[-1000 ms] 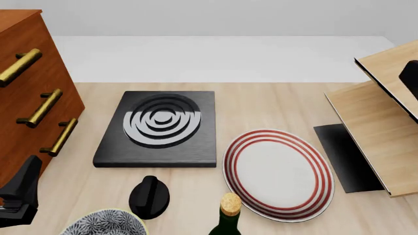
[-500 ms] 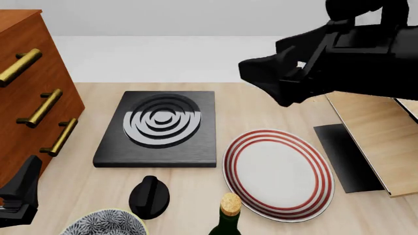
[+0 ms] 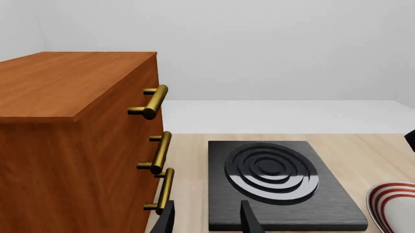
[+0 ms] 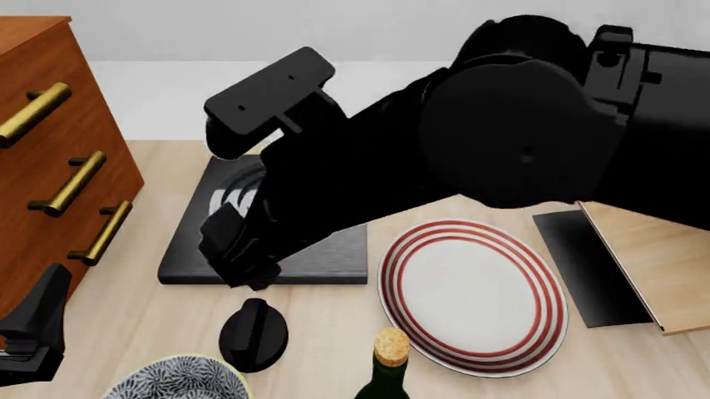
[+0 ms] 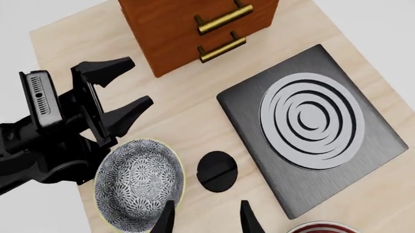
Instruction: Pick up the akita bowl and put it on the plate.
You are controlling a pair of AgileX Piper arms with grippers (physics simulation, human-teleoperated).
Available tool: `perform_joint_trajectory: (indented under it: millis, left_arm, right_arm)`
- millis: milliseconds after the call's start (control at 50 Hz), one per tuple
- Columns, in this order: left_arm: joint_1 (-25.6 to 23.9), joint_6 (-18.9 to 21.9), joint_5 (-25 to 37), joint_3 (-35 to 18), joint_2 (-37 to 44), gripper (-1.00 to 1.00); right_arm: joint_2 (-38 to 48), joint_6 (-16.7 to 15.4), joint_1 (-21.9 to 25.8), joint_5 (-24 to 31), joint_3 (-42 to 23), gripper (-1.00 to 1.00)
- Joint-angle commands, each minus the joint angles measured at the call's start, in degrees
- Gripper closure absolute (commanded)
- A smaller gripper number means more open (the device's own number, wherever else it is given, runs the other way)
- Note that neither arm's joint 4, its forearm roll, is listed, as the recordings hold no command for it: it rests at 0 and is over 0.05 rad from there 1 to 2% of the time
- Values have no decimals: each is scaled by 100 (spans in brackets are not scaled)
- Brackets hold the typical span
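Note:
The akita bowl point(image 5: 137, 184), black-and-white flowered with a pale rim, sits at the near left edge of the table point(image 4: 178, 381), only partly in frame in the front view. The plate point(image 4: 471, 293), white with red rings, lies to its right; just its edge point(image 3: 392, 204) shows in the left wrist view. My right arm reaches across from the right. Its gripper point(image 4: 235, 256) hangs open above the slab's near edge, and in the right wrist view its gripper point(image 5: 207, 221) holds nothing. My left gripper point(image 4: 36, 331) point(image 5: 115, 91) stands open and empty beside the bowl, in front of the drawers.
A black square slab point(image 5: 311, 131) with grey rings lies behind the bowl and plate, half hidden by my right arm. A black knob point(image 4: 253, 334) and a corked bottle point(image 4: 388, 366) stand between bowl and plate. A wooden drawer cabinet point(image 4: 56, 166) is at the left, a wooden shelf point(image 4: 649, 258) at the right.
My right arm has swung in from the upper right, across the table to the left, and now covers much of the slab. The left gripper, bowl and plate have not moved.

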Motion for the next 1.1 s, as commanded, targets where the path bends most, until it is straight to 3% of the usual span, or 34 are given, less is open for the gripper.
perform_joint_trajectory:
  millis: [20,100,280,440,760,780,820,1100]
  left_arm:
    - [0,0,0,0,0,-100]
    - [0,0,0,0,0,-100]
    - [0,0,0,0,0,-100]
    - [0,0,0,0,0,-100]
    - [0,0,0,0,0,-100]
    - [0,0,0,0,0,-100]
    - [0,0,0,0,0,-100]
    - [0,0,0,0,0,-100]
  right_arm:
    - [887,92,533,306,-532,-100]
    - [1167,-25,369,325,-606,-100]
    - [1391,176,751,401,-651,-100]
    - [1551,165,731,378,-561,-100]
    - [2024,412,749,-264,-10,-100]
    - [2150,459,723,-561,225,-100]
    - [2178,460,690,-657,262,-100]
    - [2354,504,609,-1023,544,-100]
